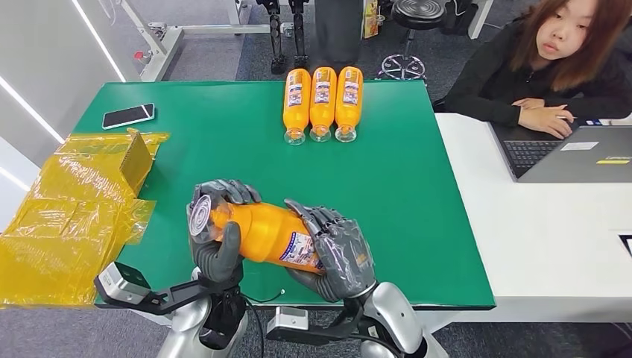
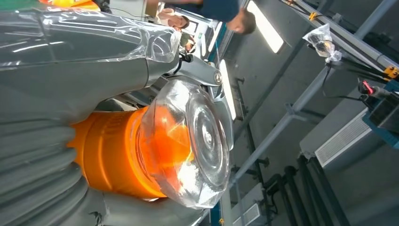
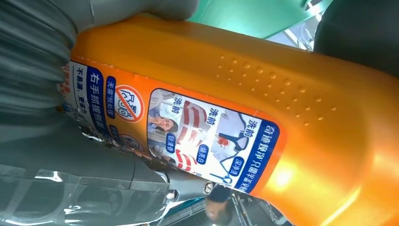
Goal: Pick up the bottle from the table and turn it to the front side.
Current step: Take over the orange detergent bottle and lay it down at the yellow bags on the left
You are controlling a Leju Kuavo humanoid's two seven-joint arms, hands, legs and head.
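An orange bottle (image 1: 268,235) with a clear cap (image 1: 200,217) and a blue-and-white label is lifted above the near part of the green table (image 1: 395,186), lying roughly level. My left hand (image 1: 216,231) grips its cap end, and my right hand (image 1: 335,250) wraps around its label end. In the left wrist view the clear faceted cap (image 2: 197,146) and orange neck sit between the grey fingers (image 2: 37,188). The right wrist view looks along the bottle body (image 3: 291,108) and its printed label (image 3: 188,136), held in that hand's fingers (image 3: 33,70).
Three more orange bottles (image 1: 323,101) lie side by side at the table's far edge. A phone (image 1: 128,115) lies at the far left, with crumpled yellow plastic bags (image 1: 74,209) over the left edge. A person (image 1: 551,67) sits at a laptop (image 1: 574,153) on the white table to the right.
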